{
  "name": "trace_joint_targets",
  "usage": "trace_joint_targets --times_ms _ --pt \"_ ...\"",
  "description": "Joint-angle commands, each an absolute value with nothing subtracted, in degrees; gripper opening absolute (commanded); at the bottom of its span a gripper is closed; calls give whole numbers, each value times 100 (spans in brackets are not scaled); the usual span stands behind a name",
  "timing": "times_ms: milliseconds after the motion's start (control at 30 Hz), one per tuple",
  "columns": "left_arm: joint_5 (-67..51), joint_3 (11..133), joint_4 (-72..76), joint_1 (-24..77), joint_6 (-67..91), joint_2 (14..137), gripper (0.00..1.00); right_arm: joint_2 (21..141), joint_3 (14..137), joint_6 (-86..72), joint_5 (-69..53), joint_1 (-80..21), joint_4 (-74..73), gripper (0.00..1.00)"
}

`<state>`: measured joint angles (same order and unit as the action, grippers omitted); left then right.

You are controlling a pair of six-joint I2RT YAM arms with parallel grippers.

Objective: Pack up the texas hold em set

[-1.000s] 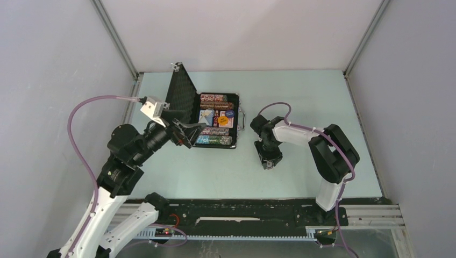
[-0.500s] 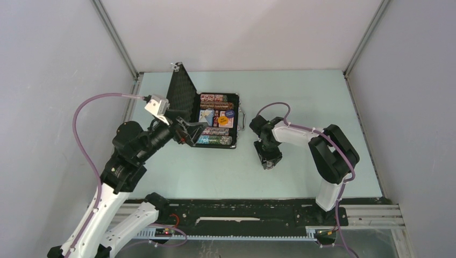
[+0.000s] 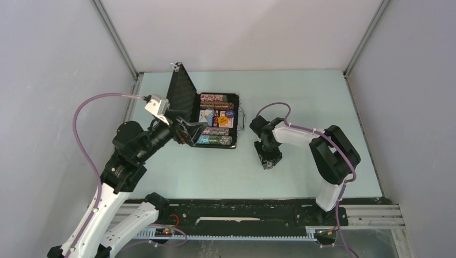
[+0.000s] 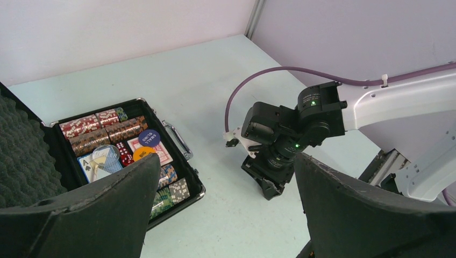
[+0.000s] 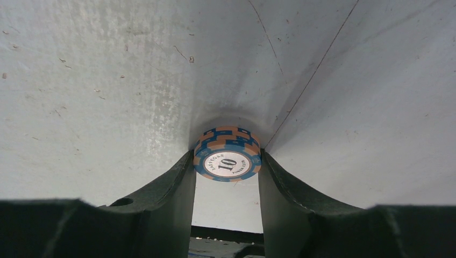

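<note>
Since a second ago the left arm [image 3: 134, 148] has edged its wrist a little up and to the right, toward the case [image 3: 218, 146], and its purple cable [image 3: 80, 115] arches higher, while the right arm [image 3: 301, 135] has not shifted. From above, the black case lies open on the desk [image 3: 301, 91] with its lid [image 3: 180, 94] standing upright along the left side. The left jaws hang spread wide at the case's near left corner. The right jaws point down at the desk, to the right of the case and apart from it. In the left wrist view the two fingers [image 4: 107, 209] stand far apart with nothing between them. The case holds rows of chips [image 4: 102, 129] at the back and more chips [image 4: 172, 185] at the front. In the middle compartment are a card deck [image 4: 161, 156], a blue button [image 4: 148, 138] and an orange button [image 4: 141, 153] on it, red dice [image 4: 125, 153] beside them and an ace [image 4: 88, 164] face up. A silver handle [image 4: 177, 141] sits on the side facing the right arm, and dark foam [image 4: 21, 150] lines the lid. In the right wrist view the right jaws are clamped on a small chip stack [image 5: 228, 156], blue and orange, its top chip marked 10, with a finger against each side; whether it rests on the desk I cannot tell.
</note>
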<state>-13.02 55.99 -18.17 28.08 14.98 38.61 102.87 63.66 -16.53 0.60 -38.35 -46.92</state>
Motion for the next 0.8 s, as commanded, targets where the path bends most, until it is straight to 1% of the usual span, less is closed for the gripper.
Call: trace_joint_targets --times_ms 0,33,167,300,500,767 --pt "-1292 5475 -1723 2760 1528 3867 100 10261 6290 -1607 147 -3912 -4262 49" --pt "-1296 5477 -1725 2760 1529 3873 100 10253 6290 -1608 141 -3911 -4265 52" --pt "-1332 5486 -1726 2760 1538 3869 100 10173 6286 -1641 158 -3959 -4321 69" --pt "-1369 5491 -1723 2760 1554 3845 100 9969 6288 -1714 183 -4002 -4381 80" --pt "-1373 5485 -1723 2760 1564 3834 100 9477 6284 -1905 309 -4140 -4441 87" --pt "-1495 5456 -1639 2760 1637 3822 100 8499 6212 -2128 798 -4344 -4738 92"
